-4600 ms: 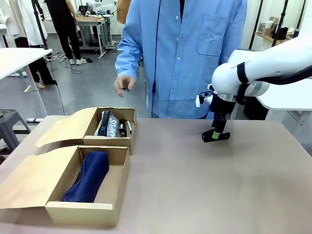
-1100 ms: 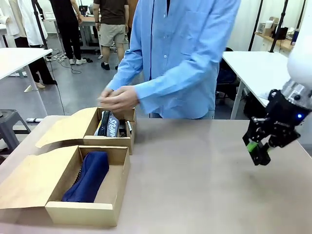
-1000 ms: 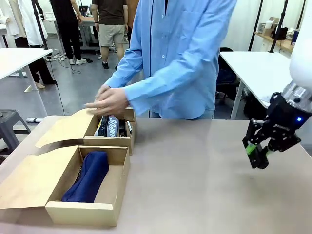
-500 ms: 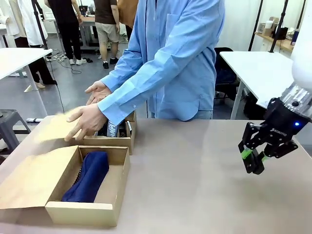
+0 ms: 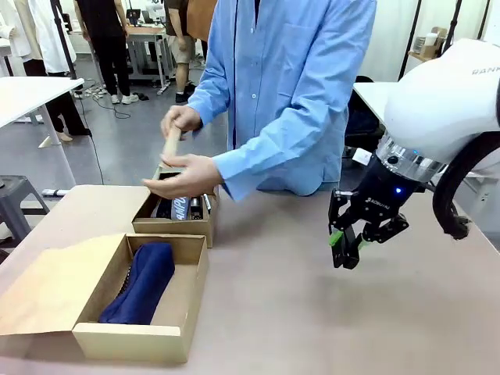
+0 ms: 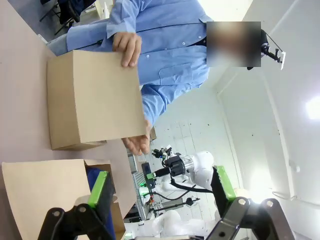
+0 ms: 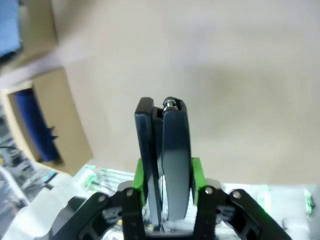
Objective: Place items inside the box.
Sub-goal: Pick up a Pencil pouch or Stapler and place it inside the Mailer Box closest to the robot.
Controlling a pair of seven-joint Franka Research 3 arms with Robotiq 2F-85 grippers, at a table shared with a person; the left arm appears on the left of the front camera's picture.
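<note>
The right hand hung above the table, out toward its own side and well apart from both boxes, clamped on a black stapler. The green pads pinched the stapler's flat sides. The left hand stood with its fingers apart and nothing between them. In the right wrist view the stapler's long axis ran straight along the fingers, and the end with a small metal pin stuck out past the fingertips. In the front view that put the tool pointing steeply down at the table, tilted a little toward the boxes, though it was hard to tell from the black fingers there. The near box lay open with a navy blue fabric pouch in it. At the far box the person's hands held the flap upright. The carry would probably go best if the stapler travelled above the box walls and clear of the person's sleeve. The wrist could then tip so the long axis lay along the box's free floor before release.
</note>
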